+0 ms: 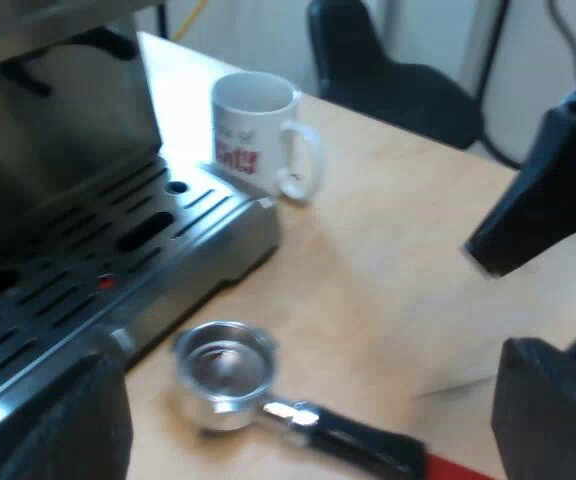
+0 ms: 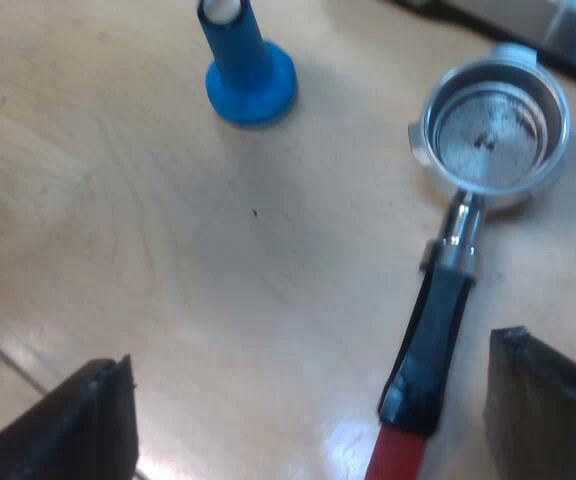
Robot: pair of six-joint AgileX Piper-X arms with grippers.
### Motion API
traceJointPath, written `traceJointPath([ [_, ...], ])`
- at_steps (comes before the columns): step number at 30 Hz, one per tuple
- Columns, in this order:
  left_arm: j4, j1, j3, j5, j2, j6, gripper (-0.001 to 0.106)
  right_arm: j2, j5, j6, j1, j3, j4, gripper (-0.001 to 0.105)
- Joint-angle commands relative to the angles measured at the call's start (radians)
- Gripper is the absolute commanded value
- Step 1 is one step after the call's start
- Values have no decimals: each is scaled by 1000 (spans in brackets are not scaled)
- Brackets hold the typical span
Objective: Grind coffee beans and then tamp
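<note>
1. One metal holder (image 2: 455, 245) lies loose on the light wooden counter (image 2: 168, 250), flat and upright. Its round basket (image 2: 493, 130) faces upward, and a few dark specks show on the bare metal bottom.
2. Its dark handle (image 2: 438, 330) runs away from the basket and ends in a red end (image 2: 393, 455), which also rests on the counter.
3. In the left wrist view the basket sits just beside the front edge of the espresso machine (image 1: 58, 130). It is close to the slotted drip tray (image 1: 118, 250), but I cannot tell whether it touches.
4. One blue tamper (image 2: 250, 70) stands upright on its wide base on the counter, apart from the holder.
5. Both fingers of the right end effector (image 2: 308, 410) are spread wide and hold nothing. It hovers above the counter with the holder's handle between the fingers, nearer to one of them and not touching either.
6. Likewise, the left end effector (image 1: 303, 380) is wide open and empty. It hangs over the holder, with one finger above the drip tray's edge.
7. One white mug (image 1: 258, 130) with red lettering stands upright on the counter by the tray's far corner.
8. Beyond the counter stands a black chair (image 1: 388, 70).
</note>
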Motion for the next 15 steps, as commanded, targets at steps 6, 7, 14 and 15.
traceJointPath([
  [6,90,-5,0,-226,-7,3,79,-8,17,-67,4,-8,-83,72],
  [7,112,-5,0,-236,-3,5,79,-8,17,-70,4,-8,-84,72],
  [14,131,-5,0,-305,59,28,79,-8,17,-78,4,-8,-86,72],
  [15,131,-5,0,-305,59,28,79,-8,17,-78,4,-8,-88,72],
])
